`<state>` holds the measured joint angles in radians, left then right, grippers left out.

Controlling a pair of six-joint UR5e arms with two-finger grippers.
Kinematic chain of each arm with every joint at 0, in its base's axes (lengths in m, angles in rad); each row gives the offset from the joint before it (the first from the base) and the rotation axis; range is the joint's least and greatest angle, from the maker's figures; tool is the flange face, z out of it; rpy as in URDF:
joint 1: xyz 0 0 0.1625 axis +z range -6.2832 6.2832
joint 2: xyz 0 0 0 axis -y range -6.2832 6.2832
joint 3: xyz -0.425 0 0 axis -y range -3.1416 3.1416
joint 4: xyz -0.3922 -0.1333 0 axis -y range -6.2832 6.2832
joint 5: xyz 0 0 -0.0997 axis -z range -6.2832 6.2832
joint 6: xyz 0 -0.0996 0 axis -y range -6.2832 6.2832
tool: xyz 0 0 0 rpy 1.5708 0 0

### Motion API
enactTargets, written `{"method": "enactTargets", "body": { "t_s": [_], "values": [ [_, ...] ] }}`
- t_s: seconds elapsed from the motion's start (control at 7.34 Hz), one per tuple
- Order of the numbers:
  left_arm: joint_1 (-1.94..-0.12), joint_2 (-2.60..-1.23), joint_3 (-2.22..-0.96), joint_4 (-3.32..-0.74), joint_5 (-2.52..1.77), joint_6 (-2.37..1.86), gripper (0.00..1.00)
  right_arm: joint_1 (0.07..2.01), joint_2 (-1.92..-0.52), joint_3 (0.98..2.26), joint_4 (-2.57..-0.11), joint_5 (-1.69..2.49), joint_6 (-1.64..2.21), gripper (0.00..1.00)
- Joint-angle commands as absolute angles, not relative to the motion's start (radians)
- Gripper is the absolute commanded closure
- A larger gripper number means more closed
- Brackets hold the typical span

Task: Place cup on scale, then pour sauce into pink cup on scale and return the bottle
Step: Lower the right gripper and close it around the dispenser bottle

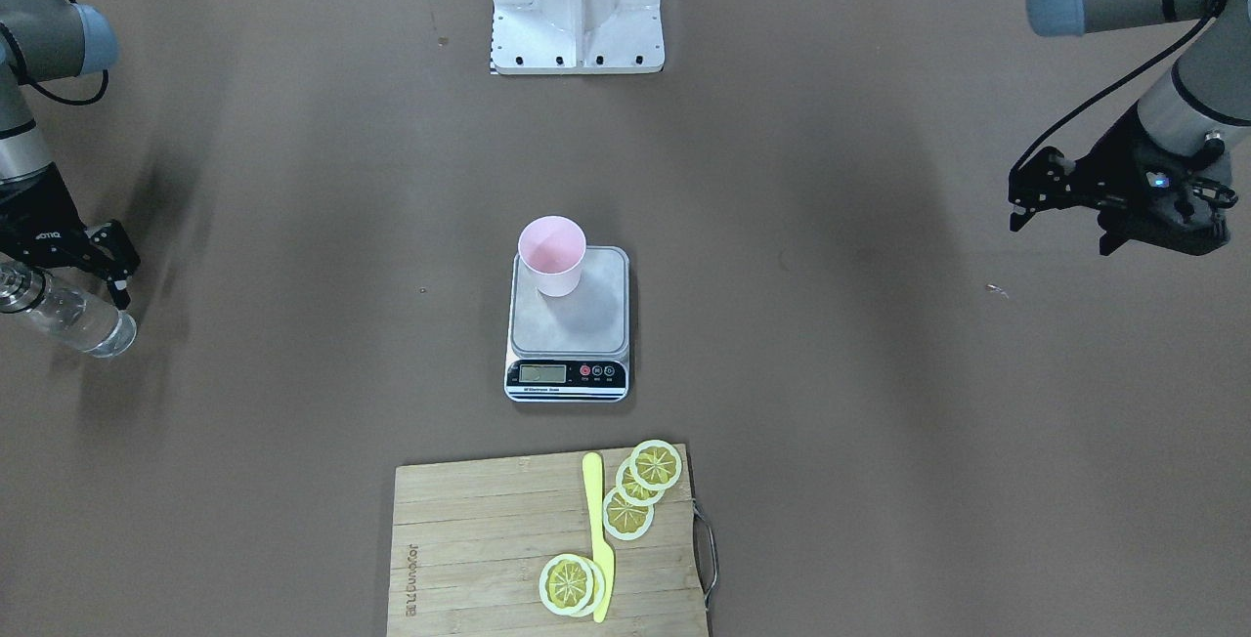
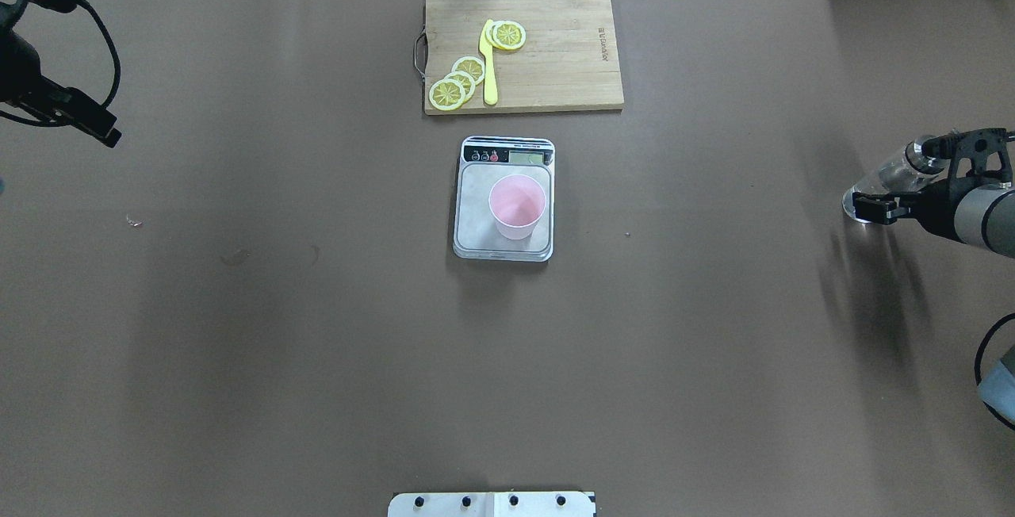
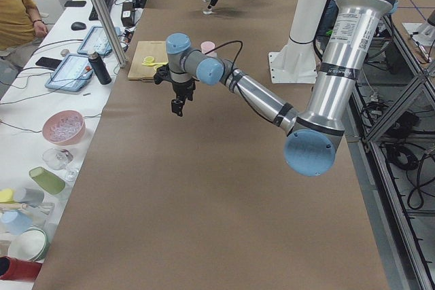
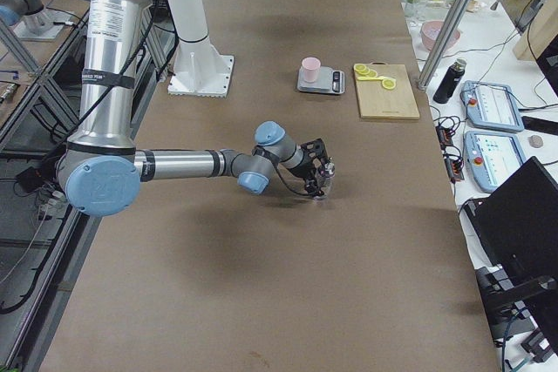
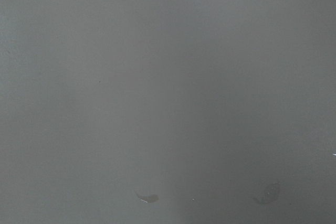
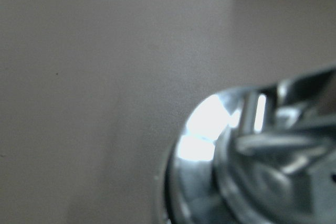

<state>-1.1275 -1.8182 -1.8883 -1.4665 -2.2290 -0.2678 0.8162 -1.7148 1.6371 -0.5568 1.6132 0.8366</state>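
Quick status from my side. My right gripper [image 2: 904, 176] is out at the far right edge of the table [image 2: 714, 342]. Its jaws are spread wide, with the glass bottle [image 1: 78, 319] standing upright between them. From these angles I can't tell if either pad actually touches the glass. My right wrist cam is no help, it's just a blurry close-up of the silver pourer spout [image 6: 273, 145].

My left gripper [image 1: 1018, 207] hangs above bare table way over on my left. It's empty, with a wide gap between the fingertips.

The pink cup [image 1: 553, 256] sits upright on the scale [image 1: 586, 324] mid-table, on the steel platform's half away from the display and a bit toward my right. Can't tell if anything's in it. Past the scale is a wooden cutting board [image 1: 469, 539] with lemon slices [image 1: 640, 490].
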Motion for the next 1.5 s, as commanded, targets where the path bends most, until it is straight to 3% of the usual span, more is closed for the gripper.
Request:
{"method": "enactTargets", "body": {
  "t_s": [0.0, 0.41, 1.09, 1.36],
  "values": [
    [-1.127, -1.818, -1.888, -1.466, -2.229, -0.268, 0.03, 0.818, -1.720, 1.641, -0.555, 1.611, 0.828, 0.05],
    [-1.126, -1.818, -1.888, -1.467, -2.207, -0.267, 0.03, 0.812, -1.726, 1.557, -0.381, 1.569, 0.837, 0.06],
    [-1.127, -1.818, -1.887, -1.468, -2.204, -0.267, 0.03, 0.731, -1.727, 1.542, -0.258, 1.424, 0.879, 0.06],
    [-1.127, -1.816, -1.869, -1.491, -2.184, -0.267, 0.03, 0.704, -1.753, 1.461, -0.066, 1.388, 0.877, 0.06]
  ]
}}
